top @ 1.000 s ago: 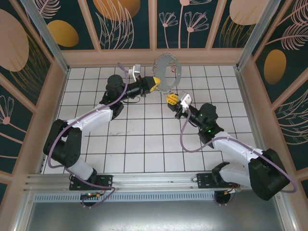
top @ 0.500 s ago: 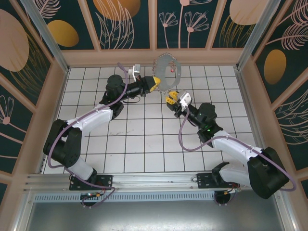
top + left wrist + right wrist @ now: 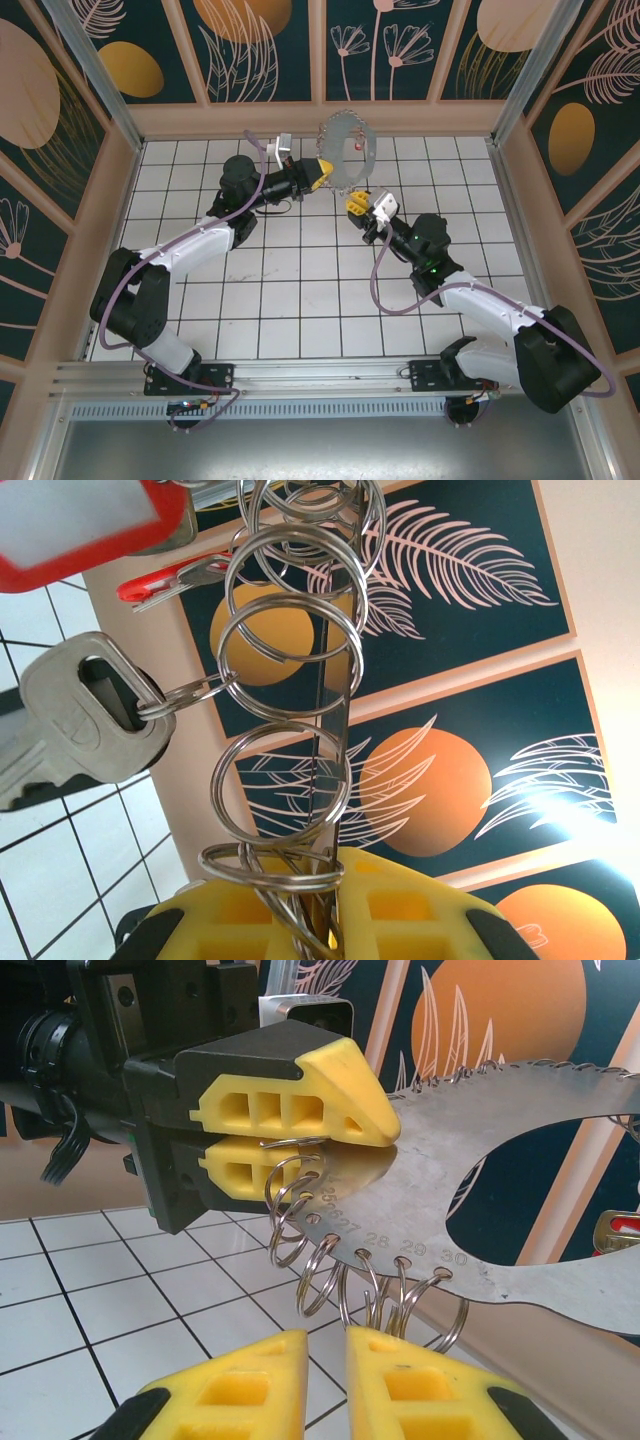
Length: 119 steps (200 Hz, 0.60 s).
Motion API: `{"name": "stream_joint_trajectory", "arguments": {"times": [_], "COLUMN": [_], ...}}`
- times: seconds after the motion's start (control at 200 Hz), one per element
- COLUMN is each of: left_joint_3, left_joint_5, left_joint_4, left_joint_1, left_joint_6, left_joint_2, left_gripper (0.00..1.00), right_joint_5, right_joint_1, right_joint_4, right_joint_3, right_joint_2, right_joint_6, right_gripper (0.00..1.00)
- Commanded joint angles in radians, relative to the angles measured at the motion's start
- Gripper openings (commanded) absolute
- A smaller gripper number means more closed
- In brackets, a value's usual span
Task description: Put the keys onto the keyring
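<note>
The keyring [image 3: 330, 135] is a flat metal hoop with numbered holes and split rings [image 3: 322, 1272] along its rim, held roughly level above the far tiles. My left gripper [image 3: 322, 172] is shut on the hoop's rim; its yellow fingers [image 3: 290, 1110] clamp the plate. In the left wrist view the hoop [image 3: 338, 730] runs edge-on out of that gripper [image 3: 330, 880], with a silvery key [image 3: 85, 725] and a red tag [image 3: 90, 520] hanging from it. My right gripper [image 3: 327, 1345] sits just below the rings, jaws a narrow gap apart with nothing between. The bronze keys with the yellow tag are hidden.
The back wall panel [image 3: 320, 50] stands right behind the hoop. White tiled floor [image 3: 300, 290] stretches beneath both arms. The right arm's purple cable [image 3: 385, 290] loops over the middle tiles. Wooden side walls [image 3: 110, 200] close the space in.
The right gripper nudged a little towards the hoop's near rim and back, staying just beneath it. The left arm and hoop have held still.
</note>
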Motion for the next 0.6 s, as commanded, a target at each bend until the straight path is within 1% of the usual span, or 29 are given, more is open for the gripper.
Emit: {"name": "stream_joint_trajectory", "arguments": {"times": [0.0,0.195,0.33,0.591], "left_joint_3": [0.022,0.051,0.067,0.063], "left_joint_5": [0.000,0.002,0.012,0.013], "left_joint_4": [0.101,0.087,0.089,0.090], "left_joint_1": [-0.006,-0.006,-0.006,-0.007], "left_joint_6": [0.002,0.015,0.017,0.014], "left_joint_2": [-0.001,0.012,0.026,0.027], "left_gripper": [0.00,0.00,0.00,0.00], "right_joint_5": [0.018,-0.012,0.011,0.019], "right_joint_1": [0.007,0.006,0.006,0.007], "right_joint_4": [0.040,0.049,0.077,0.086], "right_joint_3": [-0.006,-0.024,-0.043,-0.022], "right_joint_2": [0.008,0.004,0.008,0.028], "right_joint_6": [-0.015,-0.014,-0.014,-0.011], "right_gripper": [0.21,0.24,0.30,0.31]}}
